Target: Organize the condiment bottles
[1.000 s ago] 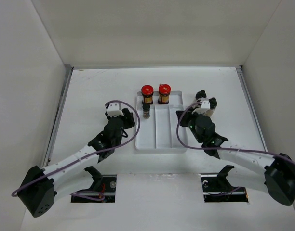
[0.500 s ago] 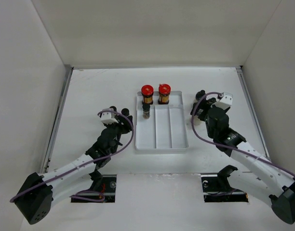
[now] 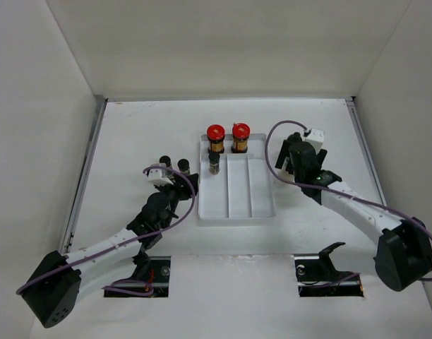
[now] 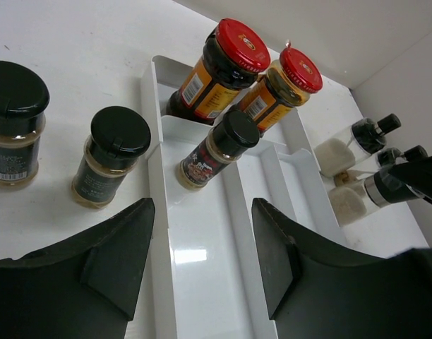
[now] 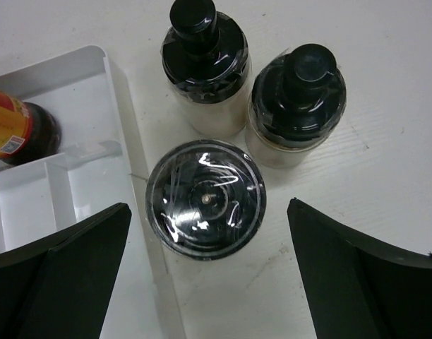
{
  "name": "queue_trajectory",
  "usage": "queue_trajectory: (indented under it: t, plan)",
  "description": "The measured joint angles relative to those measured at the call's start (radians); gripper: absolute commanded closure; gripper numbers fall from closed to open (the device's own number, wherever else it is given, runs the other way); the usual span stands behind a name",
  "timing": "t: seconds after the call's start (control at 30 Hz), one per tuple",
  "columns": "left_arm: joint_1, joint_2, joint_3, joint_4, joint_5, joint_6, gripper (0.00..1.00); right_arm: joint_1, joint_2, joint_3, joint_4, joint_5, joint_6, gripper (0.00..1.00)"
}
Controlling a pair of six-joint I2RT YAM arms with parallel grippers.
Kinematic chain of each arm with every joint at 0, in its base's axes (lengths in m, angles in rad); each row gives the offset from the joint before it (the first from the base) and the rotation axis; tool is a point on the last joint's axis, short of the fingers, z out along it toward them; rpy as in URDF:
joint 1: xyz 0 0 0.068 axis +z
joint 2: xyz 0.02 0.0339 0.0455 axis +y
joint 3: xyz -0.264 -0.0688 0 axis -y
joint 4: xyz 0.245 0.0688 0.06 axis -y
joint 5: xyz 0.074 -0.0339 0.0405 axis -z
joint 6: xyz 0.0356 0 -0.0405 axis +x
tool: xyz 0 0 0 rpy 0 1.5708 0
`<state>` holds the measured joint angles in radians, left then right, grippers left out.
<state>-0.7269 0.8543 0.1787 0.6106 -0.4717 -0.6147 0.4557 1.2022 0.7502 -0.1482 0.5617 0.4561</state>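
A divided tray lies mid-table. In its far cross compartment the left wide jar and the right wide jar stand side by side. A smaller jar stands just in front of them, in the left compartment. On the table left of the tray stand an outer jar and an inner jar. Right of the tray, a near jar stands beside the rim, with a far-left jar and a far-right jar behind it.

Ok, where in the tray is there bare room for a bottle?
The tray's middle and right slots are bare, plus the left slot nearer than the small dark jar. Crowded: two red-lidded jars at the back, three black-capped bottles outside its right rim.
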Motion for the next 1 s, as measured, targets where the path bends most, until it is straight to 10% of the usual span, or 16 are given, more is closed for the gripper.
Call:
queue_trajectory:
  t: [0.43,1.0]
  plan:
    - [0.013,0.047,-0.001,0.035,0.027,-0.027,0.44,-0.036,0.099,0.020,0.100,-0.019,-0.065,0.34]
    - [0.033,0.062,-0.002,0.045,0.032,-0.040,0.44,0.138,-0.006,0.153,0.134,-0.001,-0.142,0.37]
